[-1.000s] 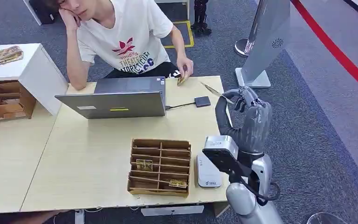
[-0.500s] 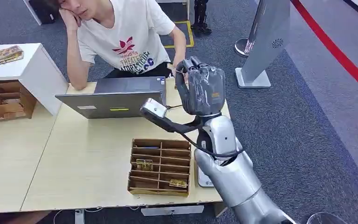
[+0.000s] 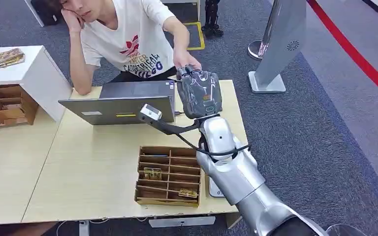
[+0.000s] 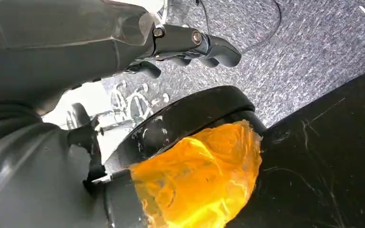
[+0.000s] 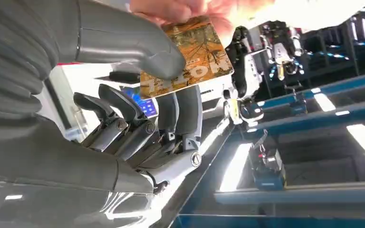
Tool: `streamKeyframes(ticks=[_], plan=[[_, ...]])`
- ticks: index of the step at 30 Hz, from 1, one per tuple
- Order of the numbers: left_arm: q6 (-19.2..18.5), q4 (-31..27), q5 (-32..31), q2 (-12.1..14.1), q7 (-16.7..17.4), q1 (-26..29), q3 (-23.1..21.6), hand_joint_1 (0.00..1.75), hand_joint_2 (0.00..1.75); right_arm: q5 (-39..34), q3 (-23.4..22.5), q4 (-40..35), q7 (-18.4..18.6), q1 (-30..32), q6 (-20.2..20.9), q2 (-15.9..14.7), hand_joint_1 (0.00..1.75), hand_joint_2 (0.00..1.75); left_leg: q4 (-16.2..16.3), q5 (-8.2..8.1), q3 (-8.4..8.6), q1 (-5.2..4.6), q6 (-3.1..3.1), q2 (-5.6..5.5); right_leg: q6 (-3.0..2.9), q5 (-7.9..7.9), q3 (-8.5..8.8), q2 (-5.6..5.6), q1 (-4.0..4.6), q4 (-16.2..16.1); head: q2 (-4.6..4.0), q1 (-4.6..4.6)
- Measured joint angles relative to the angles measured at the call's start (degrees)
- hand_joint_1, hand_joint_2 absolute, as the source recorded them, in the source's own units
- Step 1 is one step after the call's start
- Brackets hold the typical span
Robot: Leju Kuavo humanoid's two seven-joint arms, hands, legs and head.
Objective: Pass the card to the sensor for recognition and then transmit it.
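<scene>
My right hand [image 3: 200,93] is raised over the far side of the table [image 3: 88,167], just below the seated person's outstretched hand [image 3: 186,60]. In the right wrist view the orange patterned card [image 5: 190,57] is pinched between my thumb [image 5: 123,42] and fingers [image 5: 180,114], and the person's fingers [image 5: 185,8] grip its far edge too. A white flat device [image 3: 215,189] lies next to the wooden organizer, partly under my arm. My left hand [image 4: 190,42] hangs beside my body, fingers loosely apart and holding nothing.
A grey laptop [image 3: 123,105] stands open at the table's far side. The wooden organizer [image 3: 169,174] with a few cards sits near the front edge. A white cabinet [image 3: 29,69] and another wooden box [image 3: 2,105] are at the left; a grey kiosk [image 3: 280,44] stands beyond the right corner.
My right arm swung from the table's right edge down and leftward to the person. Their hand lifted off the table and took hold of the card.
</scene>
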Motion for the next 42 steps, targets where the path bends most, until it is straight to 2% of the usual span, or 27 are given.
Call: streamKeyframes(ticks=[15, 17, 19, 20, 30, 31, 34, 38, 42], plan=[[0.18, 0.00, 0.00, 0.00, 0.00, 0.00, 0.00, 0.00, 0.00, 1.60, 0.07, 6.17, 1.47, -1.18, -0.07, 0.11, 1.75, 1.75, 0.01, -0.01, -0.04, 0.00, 0.00, 0.00, 0.00, 0.00, -0.05, 0.00, 0.00, 0.00, 0.00, 0.00], [0.24, 0.00, 0.00, 0.00, 0.00, 0.00, 0.00, 0.00, 0.00, 1.64, 0.07, 6.52, 1.71, -1.17, -0.07, 0.11, 1.26, 1.75, 0.01, -0.01, -0.05, 0.00, 0.00, 0.00, 0.00, 0.00, -0.06, 0.00, 0.00, 0.00, 0.00, 0.00], [0.42, 0.00, 0.02, 0.00, 0.00, 0.00, 0.00, 0.00, 0.00, 1.75, 0.07, 6.80, 1.77, -1.16, 0.00, 0.11, 0.05, 1.75, 0.01, -0.01, -0.04, 0.00, 0.00, 0.00, 0.00, 0.00, -0.06, 0.00, 0.00, 0.00, 0.00, 0.00], [0.44, 0.00, 0.02, 0.00, -0.02, 0.00, 0.00, 0.00, 0.00, 1.75, 0.07, 6.91, 1.82, -1.16, 0.07, 0.11, 0.00, 1.75, 0.01, -0.01, -0.04, 0.00, 0.00, 0.01, 0.00, 0.00, -0.06, 0.00, 0.00, 0.00, 0.00, 0.00], [0.59, 0.00, 0.17, 0.00, -0.02, 0.00, 0.00, 0.00, 0.00, 2.17, -0.44, 8.20, 2.87, -1.18, 0.66, 0.11, 0.00, 1.75, 0.01, 0.00, -0.04, -0.01, 0.00, 0.01, 0.00, 0.02, -0.06, 0.01, 0.00, 0.00, 0.00, 0.00], [0.59, 0.00, 0.17, 0.00, -0.02, 0.00, 0.00, 0.00, 0.00, 2.30, -0.53, 8.31, 2.91, -1.19, 0.83, 0.11, 0.00, 0.00, 0.01, 0.00, -0.04, -0.01, 0.00, 0.01, 0.00, 0.02, -0.06, 0.00, 0.00, 0.00, 0.00, 0.00], [0.59, 0.00, 0.35, 0.00, -0.02, 0.00, 0.00, 0.00, 0.00, 2.01, -0.94, 8.64, 2.91, -1.21, 1.12, 0.11, 0.00, 0.00, 0.01, 0.00, -0.04, -0.01, 0.00, 0.01, 0.00, 0.02, -0.06, 0.01, 0.00, 0.00, 0.00, 0.00], [0.63, 0.00, 0.81, 0.02, -0.11, 0.00, 0.00, 0.00, 0.00, -2.00, -1.92, 8.64, 0.79, -1.10, 1.23, 0.11, 0.00, 0.00, 0.01, 0.00, -0.03, -0.01, 0.00, 0.01, 0.00, 0.02, -0.06, 0.01, 0.00, 0.00, 0.00, 0.00], [0.90, 0.00, 1.75, 0.02, -0.53, 0.06, 0.00, 0.00, 0.00, -11.15, -3.56, 4.35, -4.18, 1.61, 0.94, 0.11, 0.00, 0.00, 0.01, 0.00, -0.04, 0.00, 0.00, 0.00, 0.00, 0.02, -0.06, -0.01, 0.00, 0.00, 0.00, 0.00]])
